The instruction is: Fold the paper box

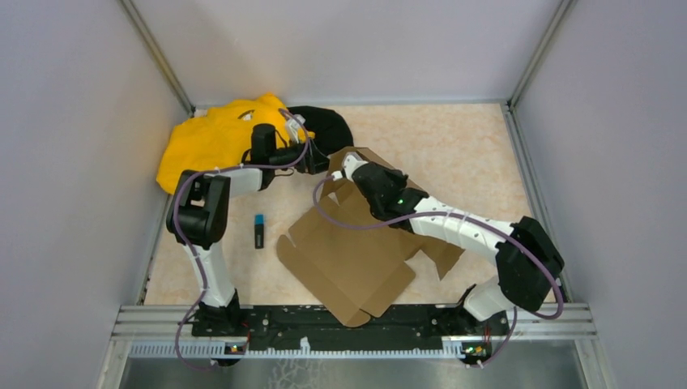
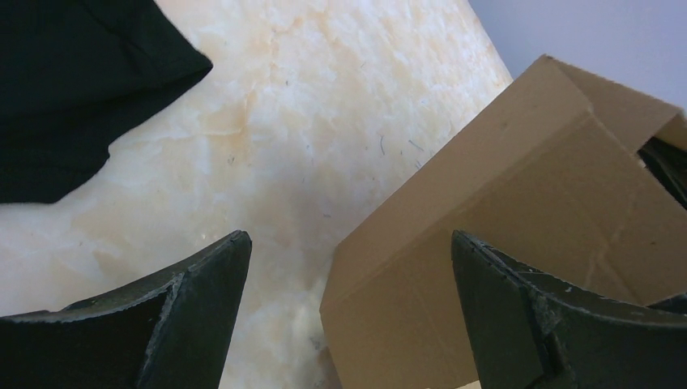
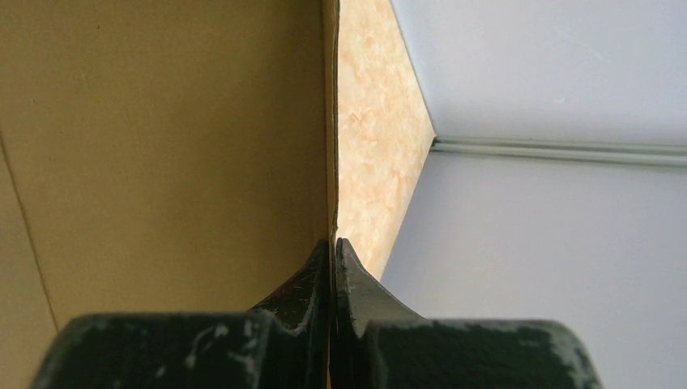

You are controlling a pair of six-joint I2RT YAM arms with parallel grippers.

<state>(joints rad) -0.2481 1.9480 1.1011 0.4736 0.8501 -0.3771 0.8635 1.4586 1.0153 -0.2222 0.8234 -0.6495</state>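
Paper box [image 1: 356,259] is mostly a flat die-cut sheet lying mid-counter [image 1: 454,154] between the two arms, with its near corner close to the arm bases. Only the far panel is up off the surface. Step in hand, as I read it: raising that far panel into a wall. Right fingers [image 3: 312,284] are closed, pinching the panel's thin edge; the wrist view shows the cardboard edge running straight into the closed tips. Left fingers [image 2: 194,316] are wide open and hold nothing, low over the counter at the outer corner of the same panel. The corner sits between the tips, nearer one side, and I can't tell whether it touches. Progress looks early: most flaps lie flat, no walls locked. The next move probably calls for the left fingers to close on that corner or press along the crease, with the right pinch as anchor, or the sheet may slide instead of folding. Black cloth [image 2: 73,89] and yellow cloth [image 1: 211,134] lie just beyond the panel, so steer clear.
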